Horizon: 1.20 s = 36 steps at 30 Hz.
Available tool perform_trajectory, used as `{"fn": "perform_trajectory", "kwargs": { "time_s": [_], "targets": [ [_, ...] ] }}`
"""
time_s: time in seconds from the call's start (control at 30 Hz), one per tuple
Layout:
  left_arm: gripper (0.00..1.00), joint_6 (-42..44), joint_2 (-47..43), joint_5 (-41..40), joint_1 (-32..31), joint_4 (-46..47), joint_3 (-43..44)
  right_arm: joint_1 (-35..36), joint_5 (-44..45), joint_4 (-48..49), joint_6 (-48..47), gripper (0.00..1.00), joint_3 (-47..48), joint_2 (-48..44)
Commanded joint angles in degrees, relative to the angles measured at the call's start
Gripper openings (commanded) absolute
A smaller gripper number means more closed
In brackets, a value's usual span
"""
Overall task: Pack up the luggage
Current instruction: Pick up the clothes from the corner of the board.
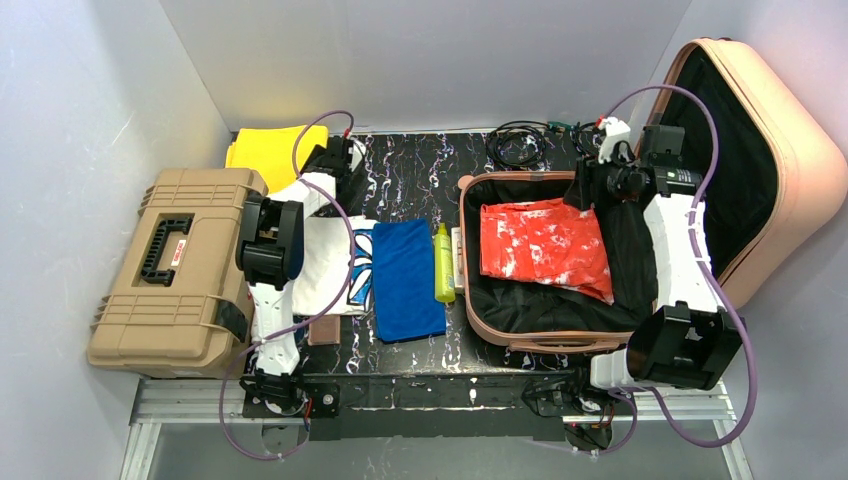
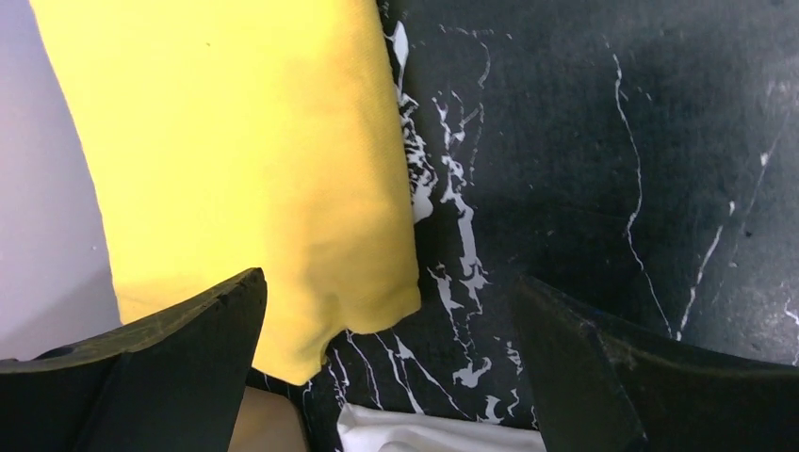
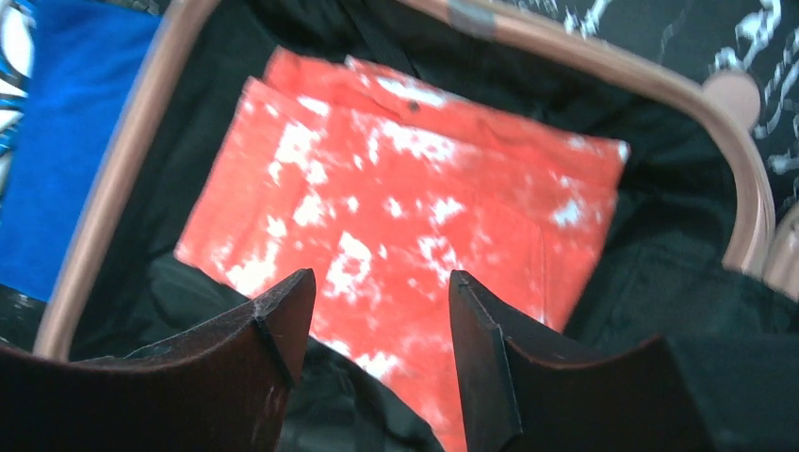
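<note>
While one luggage (image 1: 540, 305) lies open, one red garment (image 1: 545, 245) inside.

Red-white garment (image 3: 405, 235) in luggage (image 3: 120, 169), jaws apart

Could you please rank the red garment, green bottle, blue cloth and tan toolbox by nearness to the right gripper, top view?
From the right gripper:
1. Red garment, inside the luggage.
2. Green bottle, left of it.
3. Blue cloth, further left.
4. Tan toolbox, far left.

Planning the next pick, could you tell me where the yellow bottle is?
Top view, mid-table: the yellow bottle lies between the folded blue cloth and the open pink suitcase, along its left wall.
</note>
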Motion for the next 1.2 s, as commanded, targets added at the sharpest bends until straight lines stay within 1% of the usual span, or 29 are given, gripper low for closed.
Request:
{"fn": "perform_trajectory", "kwargs": {
  "time_s": [0.0, 0.07, 0.13, 0.27, 0.4, 0.47, 0.57, 0.67, 0.83, 1.0, 1.17],
  "targets": [
    [0.98, -0.7, 0.5, -2.4, 0.6, -0.5, 3.3, 5.3, -3.6, 6.2, 6.4, 0.63, 5.3, -0.1],
    [0.97, -1.1, 1.5, -2.3, 0.7, -1.5, 4.1, 10.3, -1.8, 8.9, 8.1, 0.64, 6.9, 0.9],
    [0.94, -1.2, 2.6, -2.1, 0.7, -2.2, 5.0, 13.5, -1.0, 11.6, 11.1, 0.64, 8.5, 2.5],
    [0.88, -2.1, 5.2, -1.8, 1.3, -4.8, 7.1, 18.0, -0.8, 16.7, 17.2, 0.64, 12.2, 6.8],
    [0.81, -3.8, 7.3, -0.9, 2.5, -7.2, 9.5, 22.8, 0.2, 19.8, 20.3, 0.64, 15.8, 11.2],
    [0.76, -4.1, 8.4, -0.8, 3.2, -7.8, 10.4, 25.1, 1.1, 21.2, 20.9, 0.64, 16.8, 13.0],
    [0.65, -4.2, 9.6, -0.4, 3.7, -8.5, 11.3, 27.6, 1.7, 23.9, 22.2, 0.64, 17.4, 15.4],
    [0.51, -3.8, 10.4, 0.6, 3.8, -9.1, 11.8, 29.3, 2.2, 25.6, 23.3, 0.65, 19.2, 18.6],
    [0.00, -3.9, 10.9, 2.7, 3.7, -10.6, 13.3, 30.7, 1.3, 27.3, 28.4, 0.65, 24.4, 25.7],
    [0.00, -5.0, 10.4, 6.1, 3.7, -12.3, 13.8, 31.3, -0.2, 29.6, 34.5, 0.68, 28.0, 31.1],
    [0.00, -8.5, 6.6, 13.5, 3.6, -13.7, 12.5, 31.5, -2.4, 32.3, 43.7, 0.73, 31.0, 37.2]
  ]
}}
